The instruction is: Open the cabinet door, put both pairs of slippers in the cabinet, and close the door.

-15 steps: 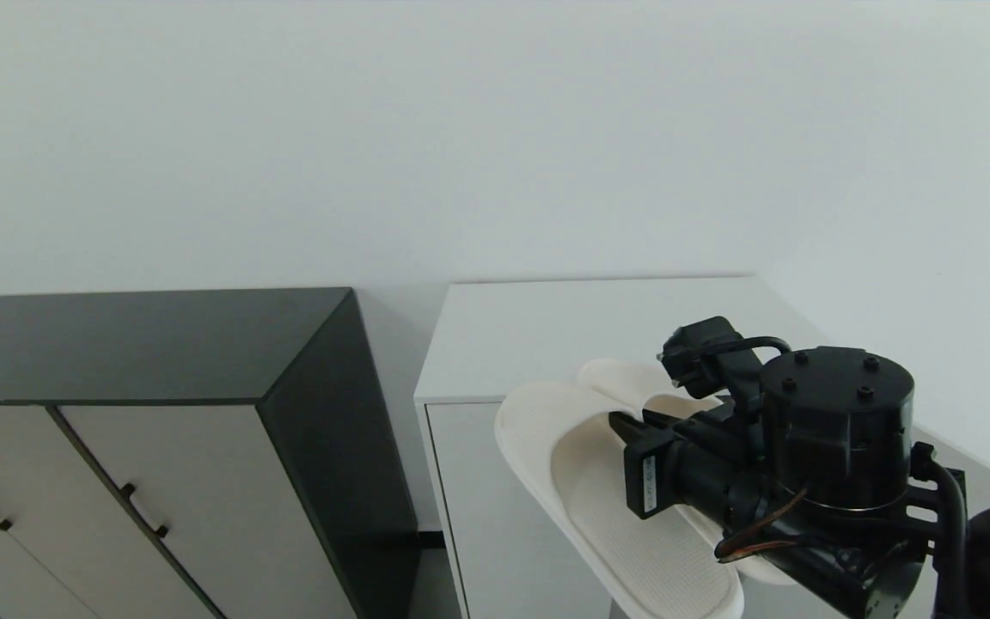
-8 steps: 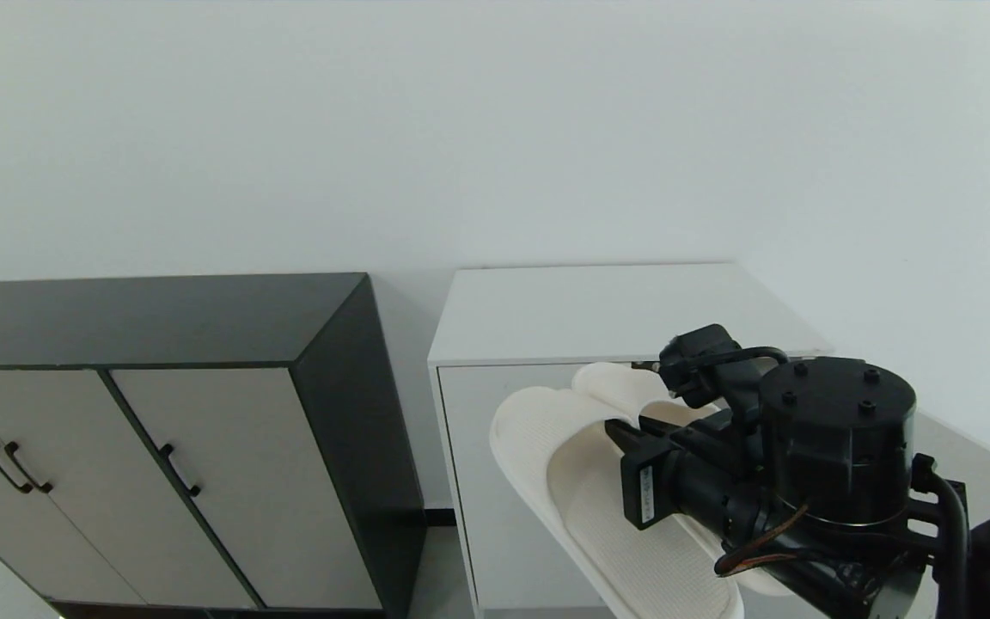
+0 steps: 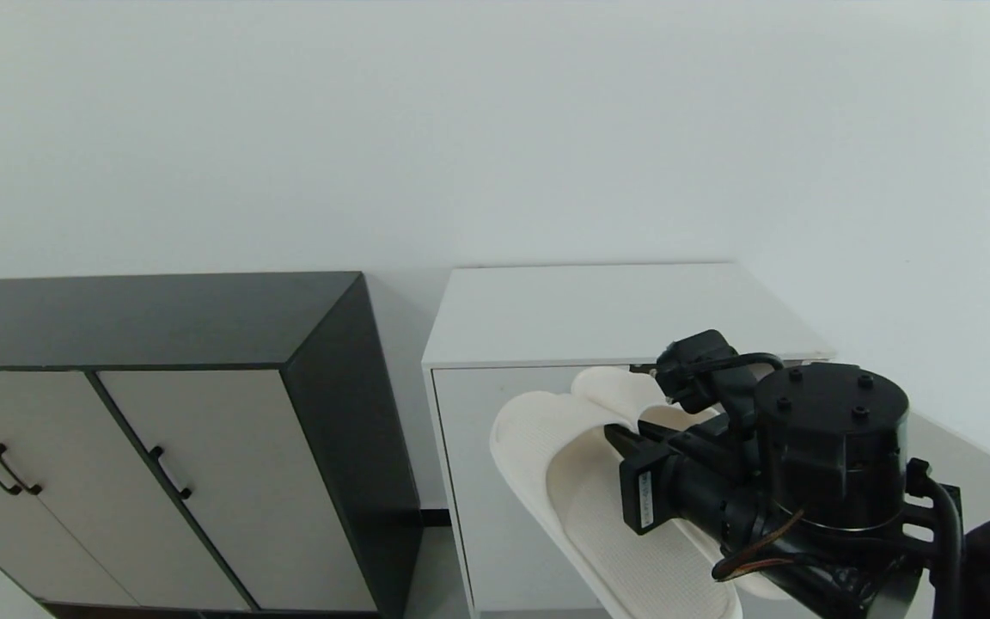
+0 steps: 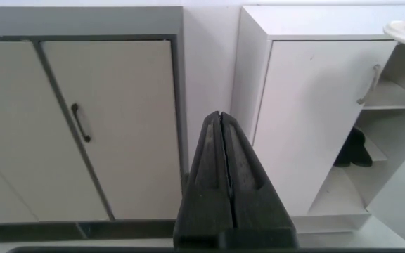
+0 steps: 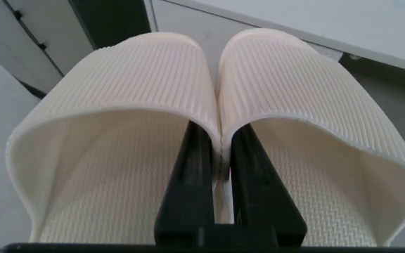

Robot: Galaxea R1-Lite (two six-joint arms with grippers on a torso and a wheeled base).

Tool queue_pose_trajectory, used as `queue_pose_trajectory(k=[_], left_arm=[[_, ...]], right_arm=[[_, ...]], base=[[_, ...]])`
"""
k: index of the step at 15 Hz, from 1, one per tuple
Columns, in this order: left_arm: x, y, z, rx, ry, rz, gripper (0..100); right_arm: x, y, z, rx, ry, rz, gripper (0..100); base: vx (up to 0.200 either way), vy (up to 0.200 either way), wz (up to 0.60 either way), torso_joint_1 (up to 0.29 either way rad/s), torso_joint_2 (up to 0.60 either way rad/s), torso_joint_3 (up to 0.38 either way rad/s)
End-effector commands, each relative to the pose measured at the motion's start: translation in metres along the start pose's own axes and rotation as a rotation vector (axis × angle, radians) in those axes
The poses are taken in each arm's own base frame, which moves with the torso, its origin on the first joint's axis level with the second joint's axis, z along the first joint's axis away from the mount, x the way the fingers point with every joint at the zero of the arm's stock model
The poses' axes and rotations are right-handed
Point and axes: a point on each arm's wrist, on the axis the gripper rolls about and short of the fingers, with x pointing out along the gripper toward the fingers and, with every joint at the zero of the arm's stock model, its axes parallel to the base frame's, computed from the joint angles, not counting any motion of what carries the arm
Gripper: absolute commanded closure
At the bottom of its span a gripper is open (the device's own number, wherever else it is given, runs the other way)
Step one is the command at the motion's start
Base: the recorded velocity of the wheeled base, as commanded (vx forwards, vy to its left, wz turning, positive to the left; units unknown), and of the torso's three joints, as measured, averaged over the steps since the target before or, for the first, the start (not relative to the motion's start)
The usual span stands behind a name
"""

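My right gripper [image 3: 620, 427] is shut on a pair of cream ribbed slippers [image 3: 546, 447], held in the air in front of the white cabinet [image 3: 598, 309]. The fingers pinch the two inner edges of the cream slippers [image 5: 132, 77] together. The white cabinet's door [image 4: 322, 119] stands open, with its handle [image 4: 368, 84] at the free edge. Shelves show beside the door, and a dark pair of slippers [image 4: 354, 149] lies on a lower shelf. My left gripper [image 4: 221, 126] is shut on nothing, low and facing both cabinets.
A black cabinet [image 3: 143, 318] with pale double doors [image 3: 203, 481] and dark handles stands left of the white one, a narrow gap between them. A plain wall runs behind both. Bare floor [image 4: 399, 204] lies in front of the open compartment.
The whole head picture has shifted, so the camera moved; both cabinets show more of their fronts. The right gripper keeps the cream slippers in the same hold.
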Motion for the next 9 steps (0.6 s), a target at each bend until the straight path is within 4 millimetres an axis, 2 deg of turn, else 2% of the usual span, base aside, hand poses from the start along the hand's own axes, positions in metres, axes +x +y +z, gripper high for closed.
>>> queue_pose_trajectory(k=[1,9], left_arm=[[0.0001,0.0,0.0001,0.0,0.001,0.003,100],[0.0001,0.0,0.0002,0.0,-0.001,0.003,100]], right_arm=[[0.0008,0.0002,-0.0008,-0.001,0.003,0.0,100],[-0.0016,-0.0008,-0.0016,0.011,-0.028,0.009,100]], base=[[0.0,-0.2,0.0,0.012,0.0,-0.002],[0.0,-0.2,0.0,0.005,0.0,0.003]])
